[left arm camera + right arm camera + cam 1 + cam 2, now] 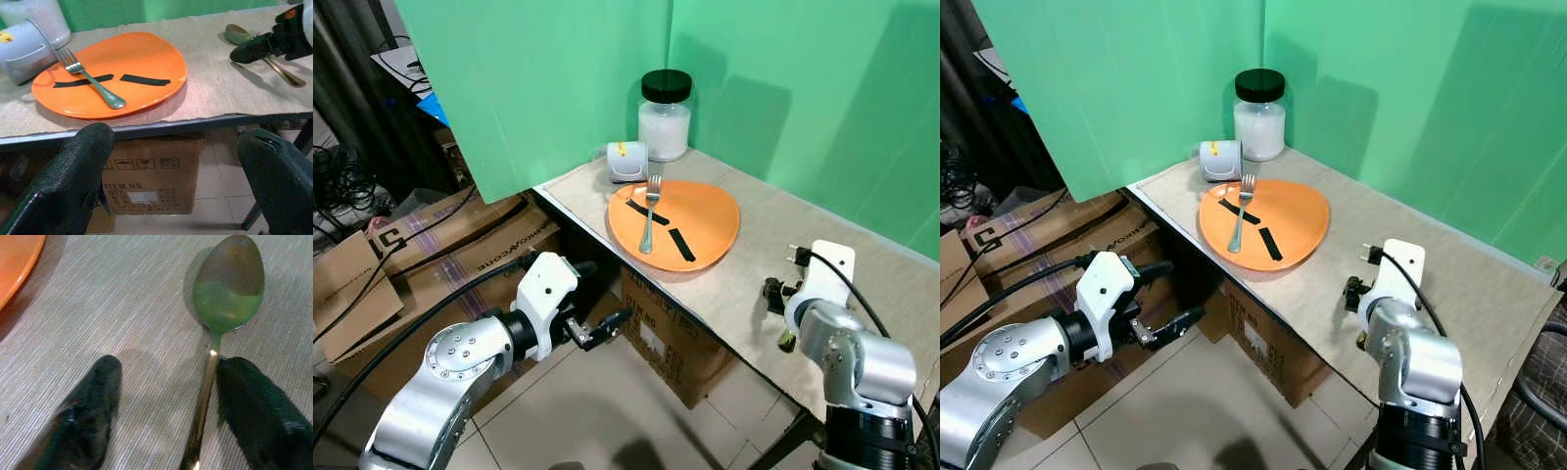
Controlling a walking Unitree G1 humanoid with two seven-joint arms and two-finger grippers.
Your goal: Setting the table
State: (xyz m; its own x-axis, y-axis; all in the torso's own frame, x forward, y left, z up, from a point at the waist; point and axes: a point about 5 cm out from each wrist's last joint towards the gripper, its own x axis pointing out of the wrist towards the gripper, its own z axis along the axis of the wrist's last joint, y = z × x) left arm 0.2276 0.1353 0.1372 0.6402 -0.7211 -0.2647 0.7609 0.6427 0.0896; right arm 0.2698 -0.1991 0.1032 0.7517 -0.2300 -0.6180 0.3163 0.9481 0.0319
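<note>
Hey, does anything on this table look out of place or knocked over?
Yes. The white cup lies on its side beside the jar, at the orange plate's edge. The fork lies across the plate rather than beside it. The spoon lies flat on the mat by the right hand.

Silver arms, white wrist housings, black cables, textured black gripper fingers (pixel 83 176).

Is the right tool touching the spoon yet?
Not yet. In the right wrist view, one finger of the right tool hovers just beside the spoon handle; the other finger hovers apart above the mat.
</note>
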